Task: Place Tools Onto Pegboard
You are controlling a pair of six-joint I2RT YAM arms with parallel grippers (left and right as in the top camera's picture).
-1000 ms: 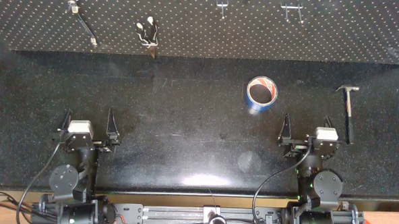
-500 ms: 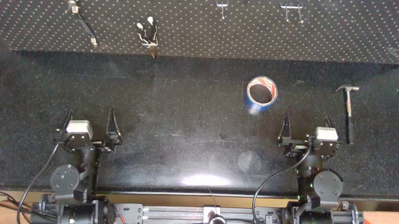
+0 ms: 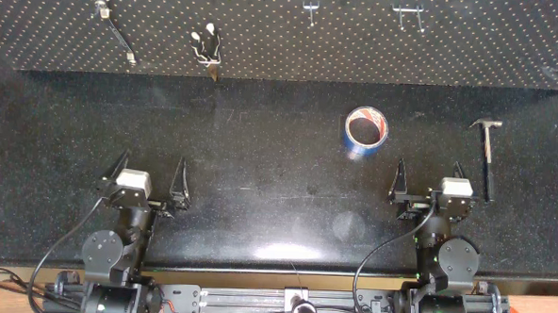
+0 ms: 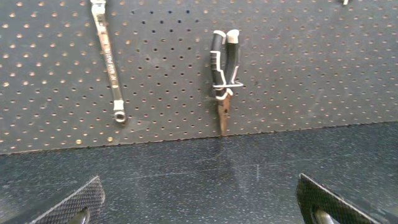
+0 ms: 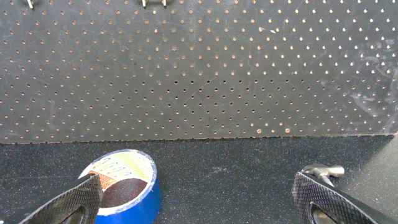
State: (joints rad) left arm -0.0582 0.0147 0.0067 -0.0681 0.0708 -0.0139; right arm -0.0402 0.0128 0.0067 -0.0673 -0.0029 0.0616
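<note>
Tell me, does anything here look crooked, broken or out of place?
Nothing looks broken or spilled. The wrench hangs slanted on the pegboard, while the pliers hang straight. The tape roll and hammer lie on the table, though the board has bare hooks.

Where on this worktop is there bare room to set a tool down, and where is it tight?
Free: the wide worktop stretch between left gripper and tape roll, up to the pegboard foot below the pliers. Tight: around the right gripper, between tape roll and hammer.
</note>
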